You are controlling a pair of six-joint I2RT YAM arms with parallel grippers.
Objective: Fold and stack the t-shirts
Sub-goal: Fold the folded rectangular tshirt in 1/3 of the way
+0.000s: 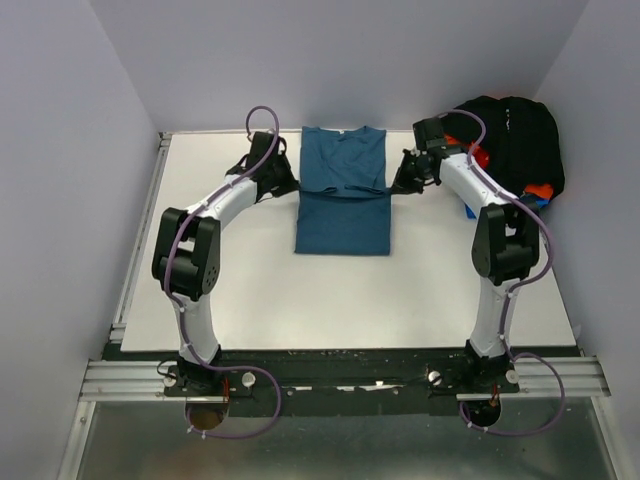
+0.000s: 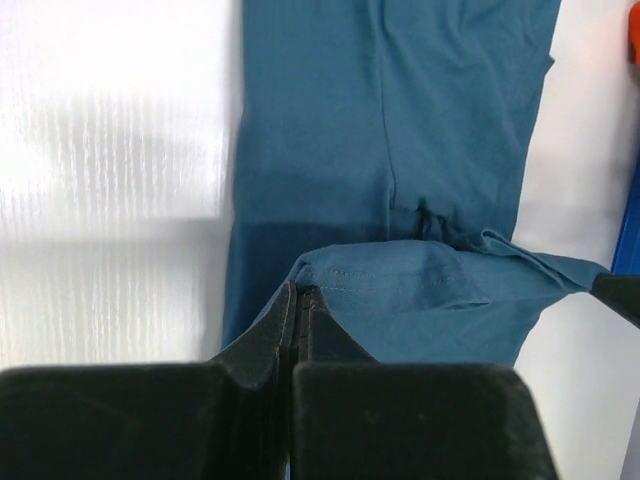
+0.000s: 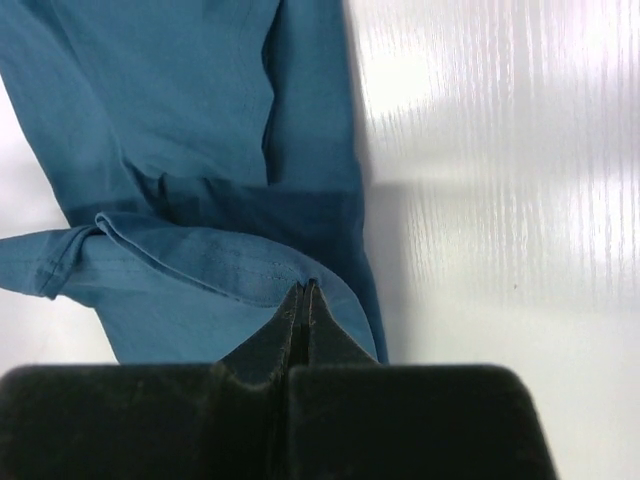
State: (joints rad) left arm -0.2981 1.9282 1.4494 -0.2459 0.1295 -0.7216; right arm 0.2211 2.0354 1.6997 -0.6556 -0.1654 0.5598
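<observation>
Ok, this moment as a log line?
fold teal shirt | left fingers: shut on hem | right fingers: shut on hem | other shirts: far right

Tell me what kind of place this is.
Probably a lab robot cell: bare white walls enclosing a white table, an aluminium mounting rail along its near edge, a teal t-shirt laid out.

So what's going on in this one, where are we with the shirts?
Both arms are working on the teal-blue t-shirt, which lies on the table, narrowed into a long strip with its collar at the far end. The left gripper and the right gripper are each shut on one end of a stitched hem that runs across the shirt's middle, so a crosswise fold looks under way. A pile of black and orange shirts sits unfolded at the far right corner.
</observation>
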